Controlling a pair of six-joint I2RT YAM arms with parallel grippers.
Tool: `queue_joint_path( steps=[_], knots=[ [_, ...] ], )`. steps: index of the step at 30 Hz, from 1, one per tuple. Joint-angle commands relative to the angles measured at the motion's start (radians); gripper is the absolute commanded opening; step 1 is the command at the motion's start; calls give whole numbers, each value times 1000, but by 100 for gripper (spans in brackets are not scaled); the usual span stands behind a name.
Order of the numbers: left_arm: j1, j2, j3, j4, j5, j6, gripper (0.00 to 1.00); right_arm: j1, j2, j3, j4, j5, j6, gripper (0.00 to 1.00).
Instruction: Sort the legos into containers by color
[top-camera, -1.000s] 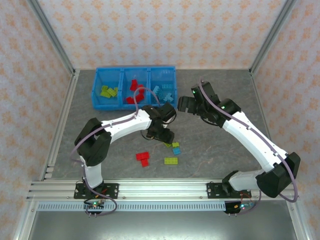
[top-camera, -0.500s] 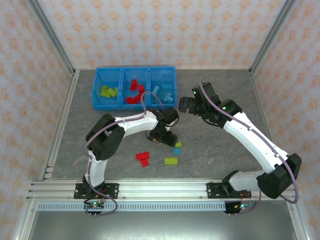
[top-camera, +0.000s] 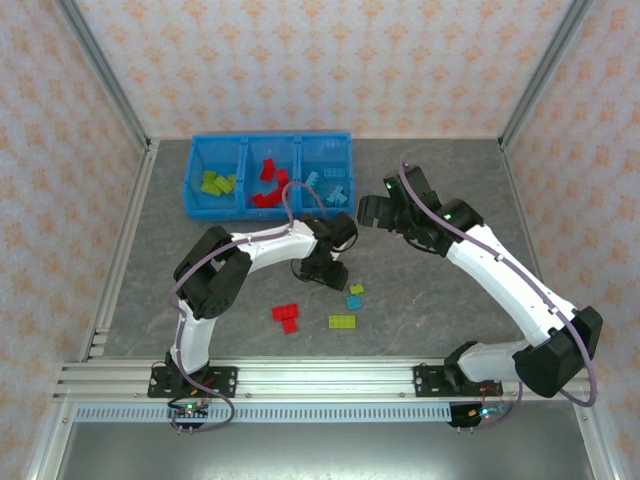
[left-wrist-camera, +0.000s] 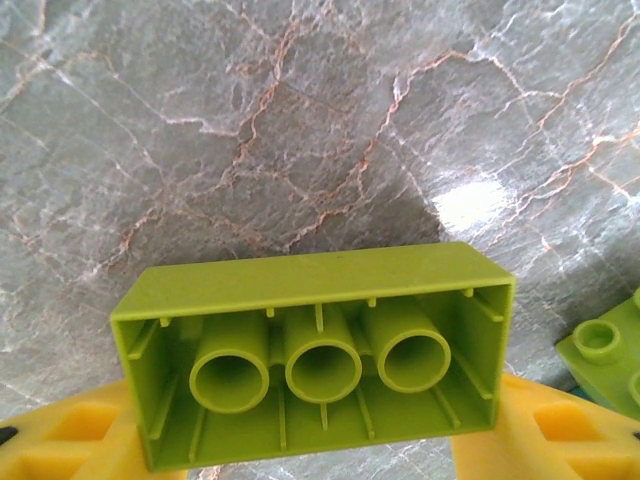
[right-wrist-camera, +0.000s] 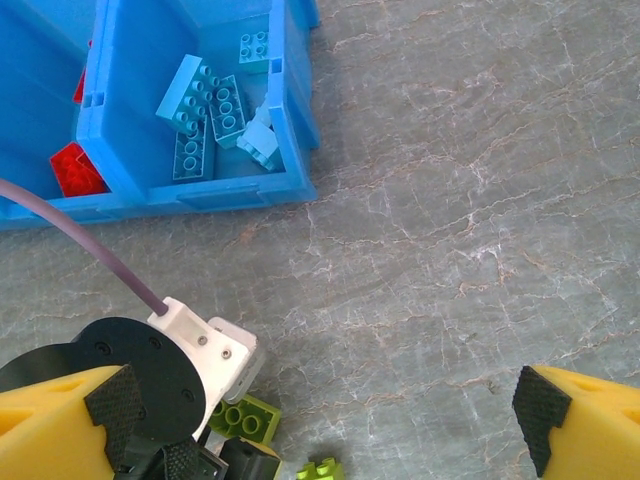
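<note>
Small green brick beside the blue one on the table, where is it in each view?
Top external: small green brick near the centre, just right of the left tool.
Left wrist: small green brick at the right edge.
Right wrist: small green brick at the bottom edge.
Shared landmark: the left tool, closed on a bigger green brick.

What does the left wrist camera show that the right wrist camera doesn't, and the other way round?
Left wrist: the hollow underside of a lime green brick, three tubes inside, held between the left gripper's yellow fingers. Right wrist: the blue bin holding light blue bricks, a red brick, and the open right gripper. Both: the grey marbled table and, it seems, that lime green brick.
</note>
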Motion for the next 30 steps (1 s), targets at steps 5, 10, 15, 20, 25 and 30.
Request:
queue_joint_path(
  steps=[5,10,15,20,25,30],
  knots=[
    [18,-1,3,100,-73,9,55,-5,-19,-5,-23,26,2,98],
    [72,-102,-57,134,-69,-5,51,-5,-21,-6,-17,25,2,98],
    [124,-222,-87,120,-75,7,50,-5,-14,-9,-9,16,8,98],
    [222,-356,-69,103,-96,11,50,-5,-13,-8,-7,16,7,98],
    [387,-419,39,58,-195,26,50,-4,-9,-6,-2,11,7,98],
    [586,-320,195,35,-287,-2,51,-5,-4,-4,1,-1,10,98]
  ],
)
